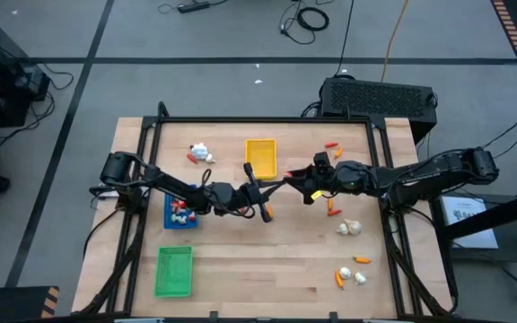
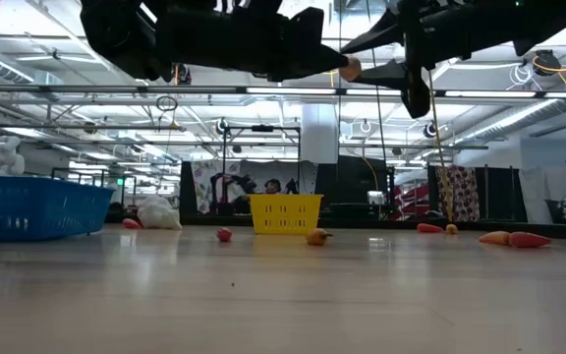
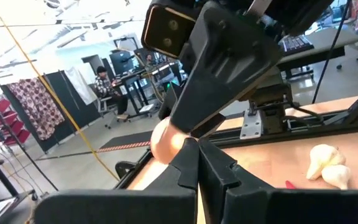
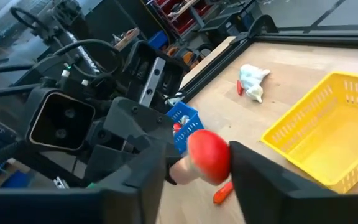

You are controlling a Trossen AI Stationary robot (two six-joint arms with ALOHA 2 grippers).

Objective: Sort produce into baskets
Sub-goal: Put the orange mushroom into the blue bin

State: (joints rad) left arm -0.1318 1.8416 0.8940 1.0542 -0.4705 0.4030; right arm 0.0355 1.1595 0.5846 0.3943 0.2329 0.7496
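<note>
left tool point(image 1: 257, 190) shut, wooden table point(image 1: 267, 260), workshop

Table point(image 1: 267, 260): pale wood planks, smooth, with a low sheen in the low view; dark metal frame point(image 1: 267, 119) round it. Yellow basket point(image 1: 260, 154), blue basket point(image 2: 28, 206), green basket point(image 1: 173, 271): moulded plastic lattice, slightly glossy. Left hand point(image 3: 194, 163) and right hand point(image 4: 197, 180): matt black plastic. Red-capped piece point(image 4: 207, 155) between them: smooth, satin. Garlic bulbs point(image 3: 328, 167): whitish, matt.
</note>
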